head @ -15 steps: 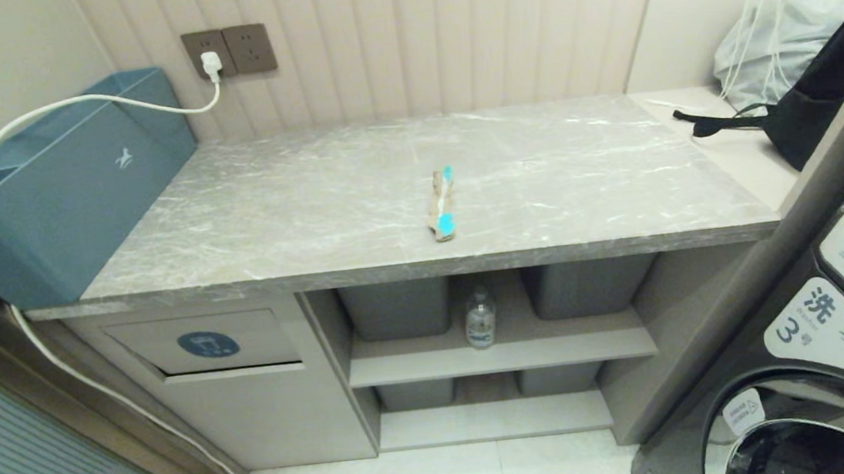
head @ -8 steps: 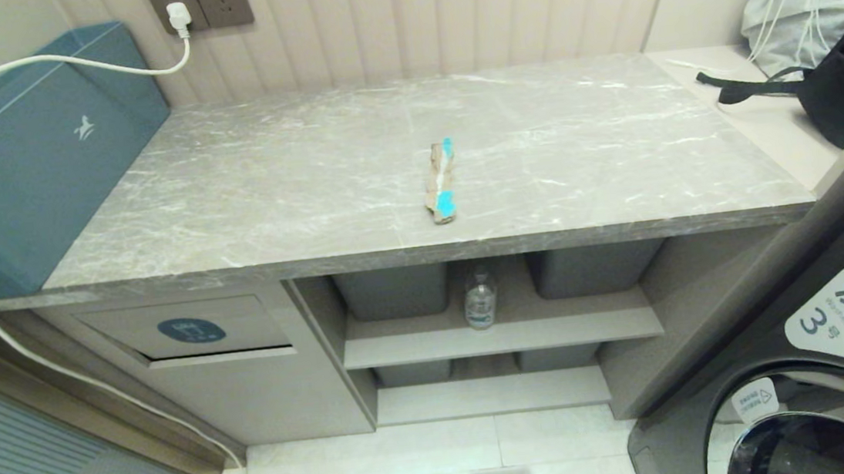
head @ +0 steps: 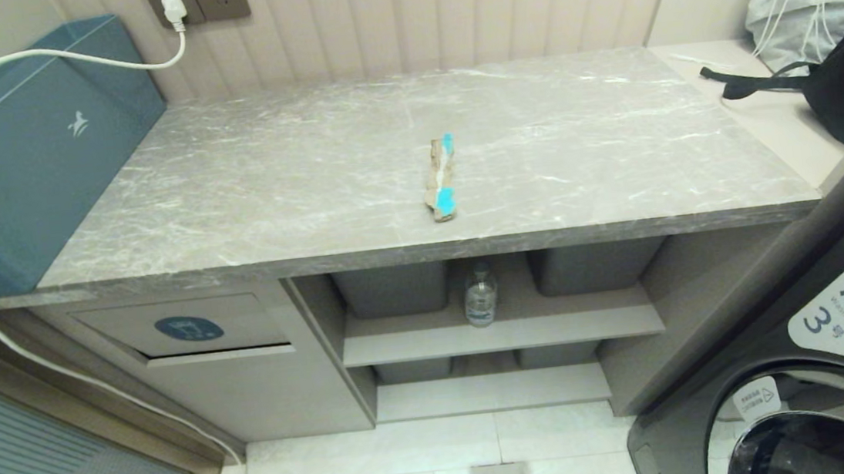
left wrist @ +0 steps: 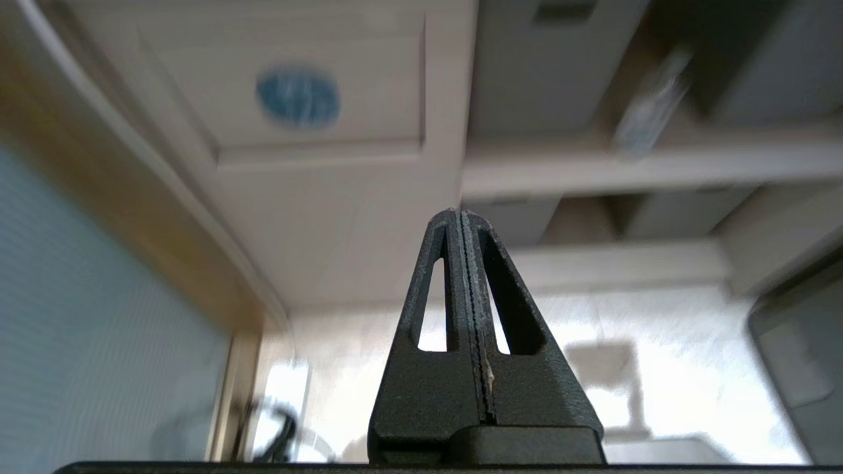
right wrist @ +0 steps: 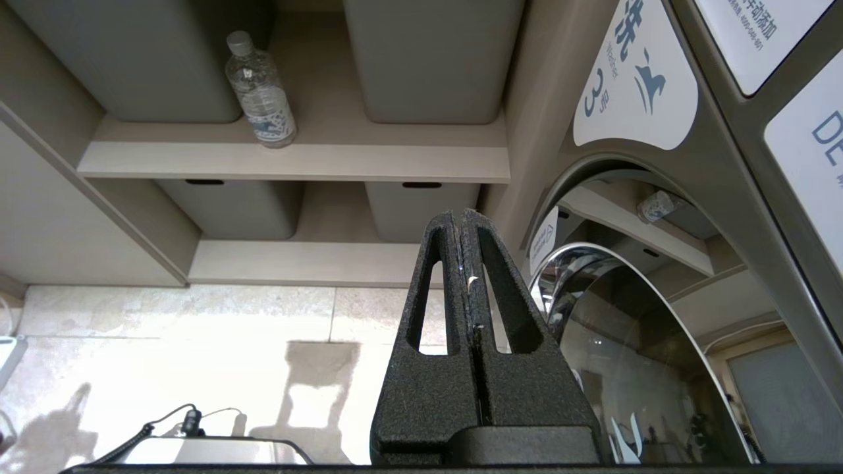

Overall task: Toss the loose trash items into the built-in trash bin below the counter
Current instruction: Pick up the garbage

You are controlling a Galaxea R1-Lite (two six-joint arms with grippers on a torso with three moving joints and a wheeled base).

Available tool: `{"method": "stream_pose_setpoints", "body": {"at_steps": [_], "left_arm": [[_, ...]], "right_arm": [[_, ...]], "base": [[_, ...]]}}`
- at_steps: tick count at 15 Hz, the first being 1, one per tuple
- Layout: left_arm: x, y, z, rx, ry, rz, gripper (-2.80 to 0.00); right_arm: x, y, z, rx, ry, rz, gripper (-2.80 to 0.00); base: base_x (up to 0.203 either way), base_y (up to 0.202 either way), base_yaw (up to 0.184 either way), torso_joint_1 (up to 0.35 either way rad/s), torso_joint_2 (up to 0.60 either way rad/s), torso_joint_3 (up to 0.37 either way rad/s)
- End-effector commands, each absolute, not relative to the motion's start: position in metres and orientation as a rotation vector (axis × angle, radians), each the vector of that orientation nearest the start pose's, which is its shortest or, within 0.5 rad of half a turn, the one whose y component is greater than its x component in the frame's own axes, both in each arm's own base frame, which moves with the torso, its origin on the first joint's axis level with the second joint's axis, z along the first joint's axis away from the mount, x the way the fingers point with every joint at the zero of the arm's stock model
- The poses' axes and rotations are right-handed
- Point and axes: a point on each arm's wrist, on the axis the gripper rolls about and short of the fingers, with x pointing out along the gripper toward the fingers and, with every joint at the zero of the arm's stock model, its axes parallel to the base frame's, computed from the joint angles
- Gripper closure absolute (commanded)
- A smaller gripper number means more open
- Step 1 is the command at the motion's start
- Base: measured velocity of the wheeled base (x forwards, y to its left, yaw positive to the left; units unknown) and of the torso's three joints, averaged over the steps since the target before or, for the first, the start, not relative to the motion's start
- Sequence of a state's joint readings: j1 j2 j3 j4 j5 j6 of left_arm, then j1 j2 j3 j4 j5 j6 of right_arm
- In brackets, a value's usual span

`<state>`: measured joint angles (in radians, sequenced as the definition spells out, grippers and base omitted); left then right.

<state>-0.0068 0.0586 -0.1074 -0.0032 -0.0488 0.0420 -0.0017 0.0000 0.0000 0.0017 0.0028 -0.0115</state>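
Nothing is picked up yet: both the left hand and right hand hang pressed together, so next comes reaching for the narrow brown and blue strip mid-table

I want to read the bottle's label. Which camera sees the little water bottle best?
The right wrist view: the water bottle stands close and sharp on the shelf between two grey tubs. The head view shows it small under the counter. The left wrist view shows only a blur.
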Motion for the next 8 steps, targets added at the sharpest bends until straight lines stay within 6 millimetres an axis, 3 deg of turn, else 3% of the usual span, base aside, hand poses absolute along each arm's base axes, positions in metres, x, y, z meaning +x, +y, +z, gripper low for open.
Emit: {"method": "stream_pose_setpoints", "body": {"at_steps": [1, 3, 5, 6, 8], "left_arm": [[-0.021, -0.001, 0.145, 0.034, -0.053, -0.092, 0.0], [0.009, -0.004, 0.208, -0.027, -0.002, -0.2, 0.0], [0.074, -0.014, 0.257, -0.116, 0.114, -0.329, 0.0], [0.112, -0.023, 0.269, -0.152, 0.175, -0.393, 0.0], [0.198, -0.055, 0.272, -0.206, 0.293, -0.519, 0.0]], "right_arm": [[-0.023, 0.0, 0.075, -0.015, 0.002, 0.003, 0.0], [-0.023, 0.0, 0.075, -0.015, 0.002, 0.003, 0.0], [-0.023, 0.0, 0.075, -0.014, 0.002, 0.003, 0.0], [-0.023, 0.0, 0.075, -0.011, 0.002, 0.003, 0.0], [-0.023, 0.0, 0.075, -0.014, 0.002, 0.003, 0.0]], "base": [[0.0, 0.0, 0.0, 0.0, 0.0, 0.0], [0.0, 0.0, 0.0, 0.0, 0.0, 0.0], [0.0, 0.0, 0.0, 0.0, 0.0, 0.0], [0.0, 0.0, 0.0, 0.0, 0.0, 0.0], [0.0, 0.0, 0.0, 0.0, 0.0, 0.0]]}}
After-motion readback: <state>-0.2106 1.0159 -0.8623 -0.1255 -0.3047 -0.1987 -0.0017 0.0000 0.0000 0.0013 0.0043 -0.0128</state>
